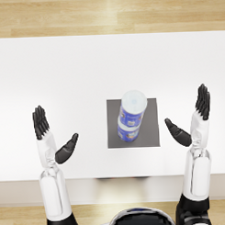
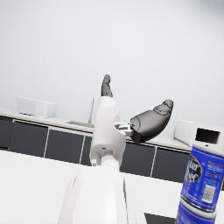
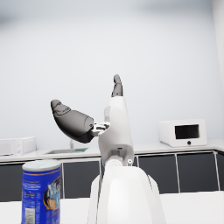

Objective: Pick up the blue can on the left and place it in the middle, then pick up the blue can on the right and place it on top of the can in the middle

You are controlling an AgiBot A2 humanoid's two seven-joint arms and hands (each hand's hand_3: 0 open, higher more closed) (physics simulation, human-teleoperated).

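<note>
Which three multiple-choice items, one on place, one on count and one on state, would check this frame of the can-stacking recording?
1. Where does the stack of blue cans stand?
A. on the grey mat
B. on the bare table at the left edge
C. on the wooden floor

2. How many blue cans are in view?
A. one
B. two
C. three

3. What are the hands doing?
A. both grip a can
B. only the right holds a can
C. both are open and clear of the cans

Answers:
1 A: the upper can sits on the lower can on the grey mat.
2 B: only those two show.
3 C: left hand and right hand hold nothing.
</note>
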